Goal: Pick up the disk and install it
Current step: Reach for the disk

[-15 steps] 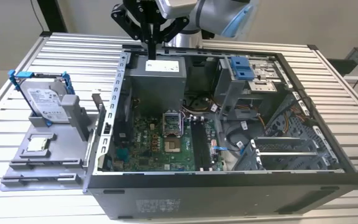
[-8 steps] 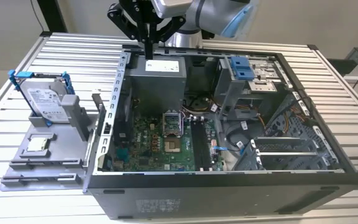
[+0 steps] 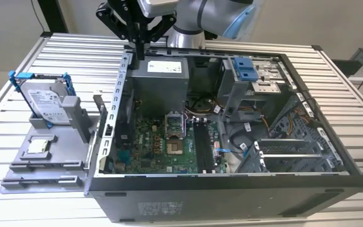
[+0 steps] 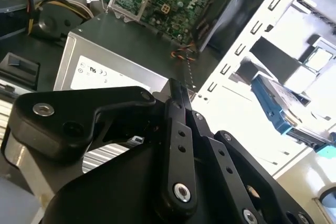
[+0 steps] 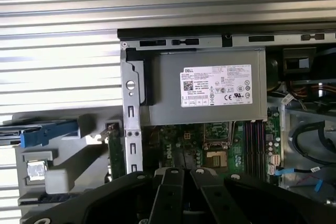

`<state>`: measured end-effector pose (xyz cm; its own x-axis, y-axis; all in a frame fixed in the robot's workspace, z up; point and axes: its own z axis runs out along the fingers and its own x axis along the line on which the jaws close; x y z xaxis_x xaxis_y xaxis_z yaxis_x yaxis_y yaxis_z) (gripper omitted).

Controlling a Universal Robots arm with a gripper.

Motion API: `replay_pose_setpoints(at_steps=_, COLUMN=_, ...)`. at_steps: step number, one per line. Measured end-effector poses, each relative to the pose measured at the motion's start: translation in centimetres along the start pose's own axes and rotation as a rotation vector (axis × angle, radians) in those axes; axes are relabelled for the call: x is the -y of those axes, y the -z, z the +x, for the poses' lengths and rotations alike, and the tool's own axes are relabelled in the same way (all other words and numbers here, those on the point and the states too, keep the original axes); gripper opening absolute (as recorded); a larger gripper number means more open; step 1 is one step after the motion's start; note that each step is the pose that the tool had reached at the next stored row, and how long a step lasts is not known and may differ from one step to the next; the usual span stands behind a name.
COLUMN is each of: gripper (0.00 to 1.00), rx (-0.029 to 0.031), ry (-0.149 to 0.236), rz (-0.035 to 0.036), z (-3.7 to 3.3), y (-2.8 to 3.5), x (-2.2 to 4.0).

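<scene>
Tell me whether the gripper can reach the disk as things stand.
Probably yes: the disk stands upright in the grey holder outside the computer case, nothing over it; the gripper is empty.

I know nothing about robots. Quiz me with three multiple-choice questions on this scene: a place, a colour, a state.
1. Where is the disk? A in the grey holder beside the computer case; B inside the case; C on the floor.
2. Its frame is: A red; B blue; C green.
3. The gripper is: A holding the disk; B holding a cable; C shut and empty.
Answers: 1A, it stands in the holder, at the exterior view's left; 2B, blue edges show; 3C, it is closed on nothing above the case.
</scene>
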<state>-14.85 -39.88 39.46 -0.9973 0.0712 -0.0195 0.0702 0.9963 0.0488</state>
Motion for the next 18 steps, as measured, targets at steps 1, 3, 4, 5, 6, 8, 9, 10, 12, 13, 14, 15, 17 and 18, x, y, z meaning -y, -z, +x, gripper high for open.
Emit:
replay_pose_setpoints(at_steps=1, gripper=0.00, rx=-0.0001, ry=0.000, rz=0.0000, z=0.20, y=0.01, x=0.01)
replay_pose_setpoints(at_steps=3, gripper=0.00, rx=0.0000, ry=0.000, rz=0.0000, z=0.59, y=0.03, x=0.04)
replay_pose_setpoints(at_steps=4, gripper=0.00, rx=-0.0001, ry=0.000, rz=0.0001, z=0.82, y=0.04, x=0.06)
replay_pose_setpoints(at_steps=5, gripper=0.00, rx=-0.0001, ry=0.000, rz=0.0001, z=1.03, y=0.05, x=0.07)
replay_pose_setpoints(at_steps=6, gripper=0.00, rx=-0.0001, ry=0.000, rz=0.0001, z=1.25, y=0.05, x=0.09)
replay_pose_setpoints(at_steps=8, gripper=0.00, rx=-0.0001, ry=0.000, rz=0.0001, z=1.73, y=0.06, x=0.12)
replay_pose_setpoints(at_steps=9, gripper=0.00, rx=-0.0001, ry=0.000, rz=0.0000, z=1.98, y=0.07, x=0.14)
replay_pose_setpoints(at_steps=10, gripper=0.00, rx=-0.0001, ry=0.000, rz=0.0001, z=2.25, y=0.07, x=0.16)
replay_pose_setpoints(at_steps=12, gripper=0.00, rx=-0.0001, ry=0.000, rz=0.0000, z=2.74, y=0.08, x=0.19)
replay_pose_setpoints(at_steps=13, gripper=0.00, rx=-0.0001, ry=0.000, rz=0.0001, z=2.99, y=0.09, x=0.21)
replay_pose_setpoints(at_steps=14, gripper=0.00, rx=-0.0001, ry=0.000, rz=0.0001, z=3.25, y=0.10, x=0.23)
replay_pose_setpoints(at_steps=15, gripper=0.00, rx=0.0000, ry=0.000, rz=0.0001, z=3.46, y=0.10, x=0.24)
replay_pose_setpoints(at_steps=17, gripper=0.00, rx=0.0000, ry=0.000, rz=0.0000, z=3.94, y=0.11, x=0.28)
replay_pose_setpoints(at_steps=18, gripper=0.00, rx=-0.0001, ry=0.000, rz=0.0001, z=4.16, y=0.12, x=0.29)
